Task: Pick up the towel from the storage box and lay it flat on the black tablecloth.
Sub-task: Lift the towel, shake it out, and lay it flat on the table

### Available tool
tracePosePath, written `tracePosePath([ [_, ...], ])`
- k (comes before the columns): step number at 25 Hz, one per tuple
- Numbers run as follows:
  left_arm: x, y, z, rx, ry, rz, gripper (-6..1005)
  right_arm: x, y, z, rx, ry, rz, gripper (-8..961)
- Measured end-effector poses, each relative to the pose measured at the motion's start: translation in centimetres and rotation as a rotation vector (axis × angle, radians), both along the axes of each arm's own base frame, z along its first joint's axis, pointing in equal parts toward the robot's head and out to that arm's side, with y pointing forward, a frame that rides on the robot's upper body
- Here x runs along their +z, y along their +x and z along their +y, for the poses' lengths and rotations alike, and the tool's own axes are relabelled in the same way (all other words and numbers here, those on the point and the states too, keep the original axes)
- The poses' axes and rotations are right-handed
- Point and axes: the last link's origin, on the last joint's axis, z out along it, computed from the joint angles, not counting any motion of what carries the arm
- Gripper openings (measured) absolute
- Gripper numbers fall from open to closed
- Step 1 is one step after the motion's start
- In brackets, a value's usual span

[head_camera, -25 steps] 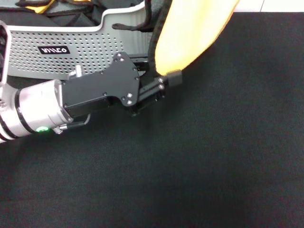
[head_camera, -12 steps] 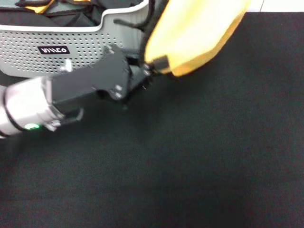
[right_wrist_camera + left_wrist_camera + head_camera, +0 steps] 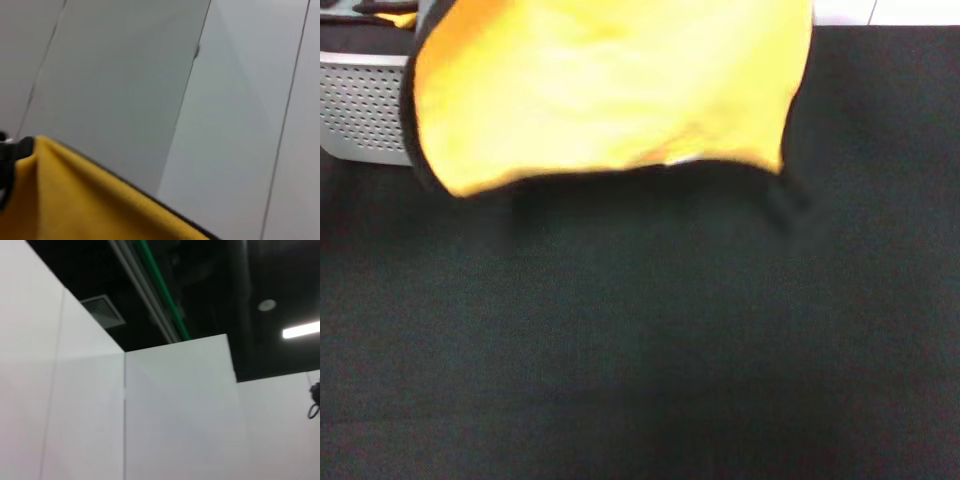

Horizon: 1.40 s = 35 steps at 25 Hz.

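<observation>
The yellow-orange towel (image 3: 610,90) with black edge trim hangs spread wide in the air over the far part of the black tablecloth (image 3: 640,340). Its top edge runs out of the head view. It hides most of the light-grey perforated storage box (image 3: 365,115), of which only a left piece shows. Neither gripper shows in the head view. In the right wrist view the towel (image 3: 75,200) fills the lower part, and a black part of my left gripper (image 3: 6,155) pinches its bunched edge. The left wrist view shows only walls and ceiling.
Black fabric with a yellow part (image 3: 380,12) lies in the storage box at the far left. A strip of white floor (image 3: 890,10) shows past the tablecloth's far edge.
The left arm has left the head view, going up. The towel, hanging narrow at the upper right before, is now stretched wide to the left and covers the box.
</observation>
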Motion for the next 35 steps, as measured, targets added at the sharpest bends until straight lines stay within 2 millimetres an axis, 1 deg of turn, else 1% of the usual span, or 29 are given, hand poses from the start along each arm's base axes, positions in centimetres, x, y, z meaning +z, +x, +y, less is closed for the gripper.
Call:
tracePosePath([
  [3, 0.2, 0.3, 0.3, -0.008, -0.015, 0.020, 11, -0.6, 1.0, -0.9, -0.004, -0.042, 0.006, 17],
  [6, -0.5, 0.3, 0.8, 0.006, -0.046, 0.079, 11, -0.9, 1.6, -1.3, -0.015, -0.058, 0.007, 17],
  [8, -0.9, 0.2, 1.2, 0.029, -0.050, 0.097, 11, -1.1, 2.1, -1.2, -0.031, -0.063, 0.011, 17],
  [11, -1.5, 0.3, 2.2, 0.077, -0.045, 0.132, 11, -0.9, 2.7, -0.6, -0.053, -0.051, 0.020, 17],
  [14, -2.1, 0.7, 3.2, 0.095, -0.046, 0.174, 10, -0.6, 2.8, 0.0, -0.055, -0.041, 0.027, 16],
  [16, -2.4, 0.8, 3.4, 0.092, -0.054, 0.196, 10, -0.9, 2.9, -0.5, -0.044, -0.062, 0.026, 16],
  [18, -2.6, 0.5, 3.0, 0.083, -0.069, 0.224, 10, -1.5, 3.4, -1.7, -0.028, -0.097, 0.018, 16],
  [20, -2.6, -0.1, 2.3, 0.074, -0.086, 0.250, 10, -2.5, 3.8, -3.7, -0.010, -0.128, -0.010, 16],
  [23, -1.9, -2.0, -0.3, 0.029, -0.130, 0.286, 10, -4.5, 4.1, -7.1, 0.018, -0.199, -0.065, 16],
  [25, -1.2, -3.7, -2.5, 0.009, -0.165, 0.311, 10, -5.9, 3.9, -8.9, 0.052, -0.255, -0.087, 16],
  [26, -0.9, -4.6, -3.7, 0.011, -0.186, 0.330, 10, -6.4, 3.8, -9.6, 0.067, -0.275, -0.092, 16],
  [27, -0.8, -5.1, -4.4, 0.016, -0.197, 0.347, 10, -6.6, 3.8, -10.8, 0.094, -0.300, -0.094, 16],
  [28, -0.8, -5.7, -5.1, 0.022, -0.214, 0.370, 10, -6.6, 3.8, -11.7, 0.115, -0.314, -0.093, 16],
  [29, -0.9, -5.9, -5.5, 0.016, -0.227, 0.388, 11, -6.2, 3.7, -12.7, 0.141, -0.319, -0.083, 16],
  [31, -1.0, -5.8, -5.7, 0.007, -0.248, 0.409, 11, -5.7, 3.7, -13.5, 0.155, -0.309, -0.080, 17],
  [32, -1.1, -5.7, -5.6, 0.005, -0.264, 0.419, 11, -5.5, 3.8, -13.6, 0.148, -0.301, -0.085, 17],
  [34, -1.5, -5.4, -4.8, 0.016, -0.299, 0.443, 11, -5.8, 4.2, -13.1, 0.116, -0.297, -0.103, 17],
  [35, -1.9, -5.3, -4.1, 0.029, -0.319, 0.456, 11, -6.4, 4.6, -12.2, 0.084, -0.306, -0.115, 17],
])
